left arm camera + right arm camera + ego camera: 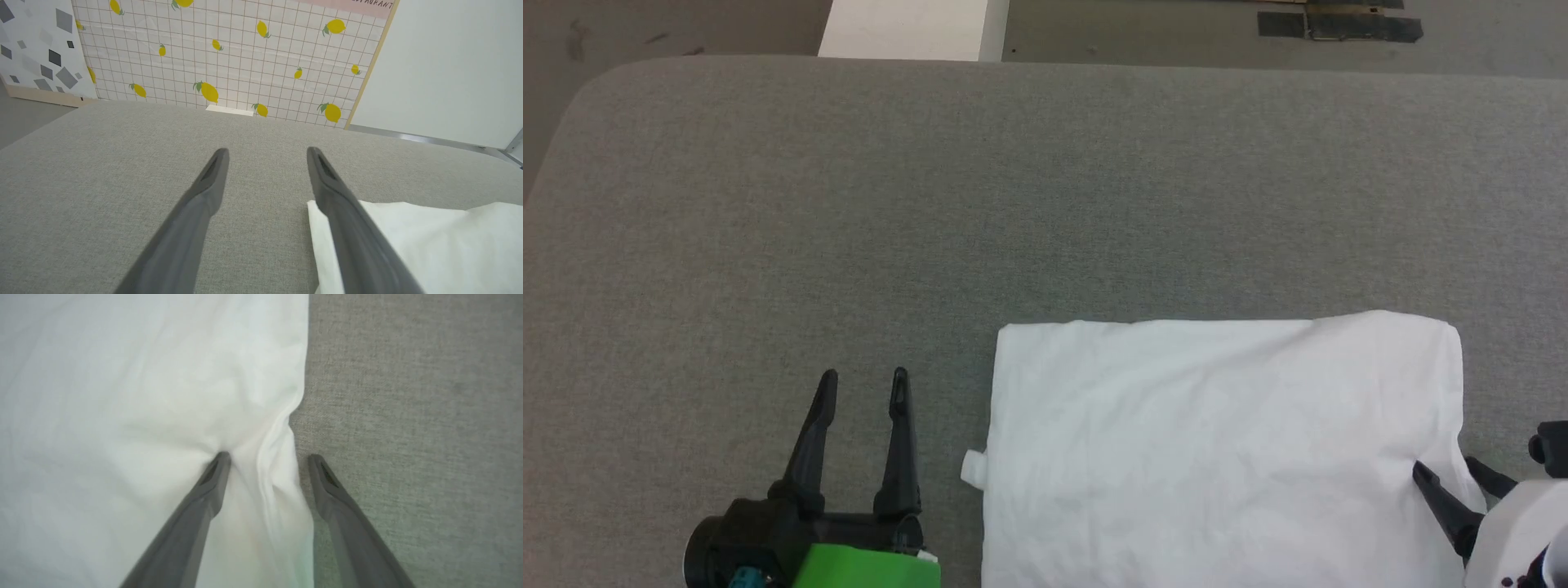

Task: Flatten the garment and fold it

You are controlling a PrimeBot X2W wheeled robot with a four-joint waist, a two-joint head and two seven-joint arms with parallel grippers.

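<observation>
Right wrist view, right end effector (267,459) spread astride garment (122,396) edge, left end effector (863,382) out of view

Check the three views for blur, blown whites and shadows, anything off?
Head view: even light, no hard shadows; the garment is nearly blown out, creases faint. Left wrist view: lemon-print wall sharp, left gripper's fingers soft near the lens. Right wrist view: soft overall; right gripper's fingers blurred, garment folds by the fingertip readable.
</observation>
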